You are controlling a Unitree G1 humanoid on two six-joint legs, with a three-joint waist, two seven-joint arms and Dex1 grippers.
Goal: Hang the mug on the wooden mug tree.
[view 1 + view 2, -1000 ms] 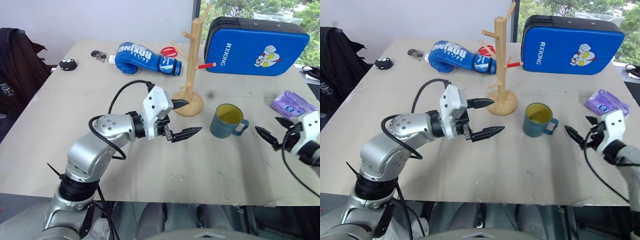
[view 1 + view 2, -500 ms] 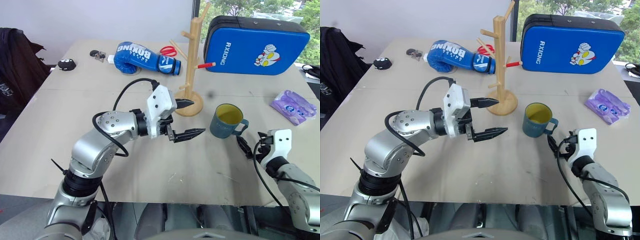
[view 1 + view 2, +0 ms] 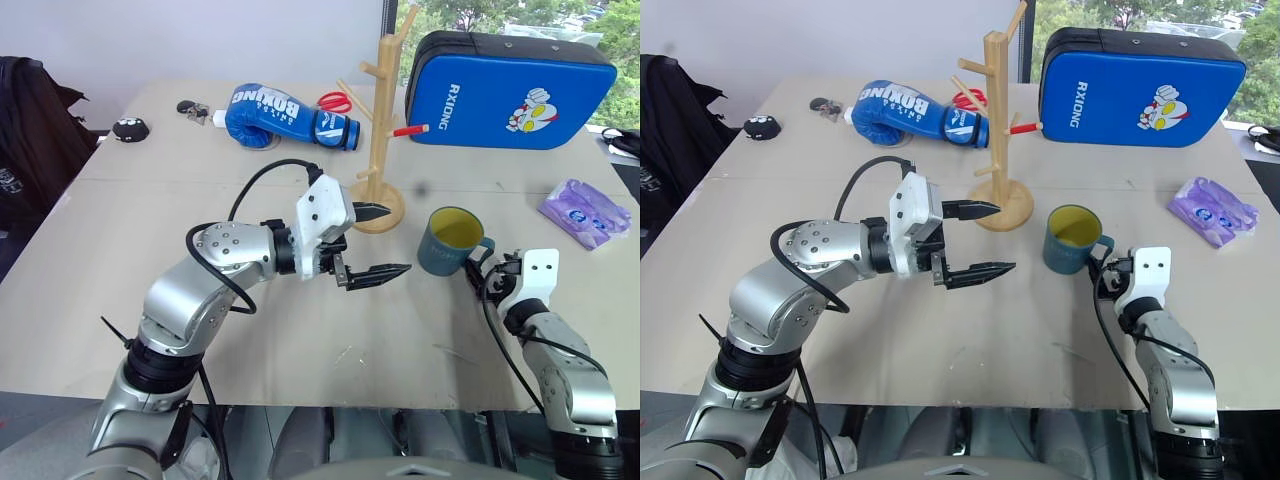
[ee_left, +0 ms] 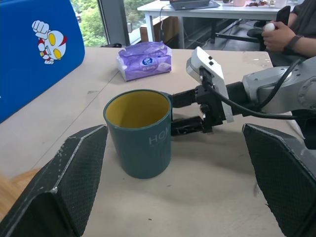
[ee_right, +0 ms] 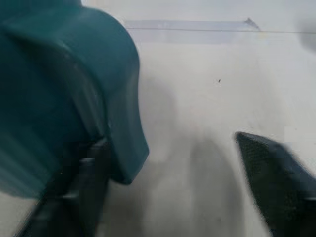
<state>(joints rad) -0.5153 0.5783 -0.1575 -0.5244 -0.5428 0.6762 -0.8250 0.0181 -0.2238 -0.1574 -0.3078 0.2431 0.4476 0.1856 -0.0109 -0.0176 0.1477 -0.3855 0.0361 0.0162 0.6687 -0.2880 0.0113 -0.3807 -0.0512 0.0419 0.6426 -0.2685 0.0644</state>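
Mug (image 3: 450, 241) on table (image 3: 300, 340), right of mug tree (image 3: 382, 130); right hand (image 3: 484, 275) at its handle.

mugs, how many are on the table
1. The mug stands upright on the table, beside the wooden mug tree on the robot's right. None hangs on the pegs; another could be hidden behind the blue pad.

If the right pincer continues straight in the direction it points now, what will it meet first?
Most likely the dark teal-blue ceramic mug with the yellow inside: the right pincer points at its handle side, its fingers already at the handle, side by side. Whether they touch it is unclear.
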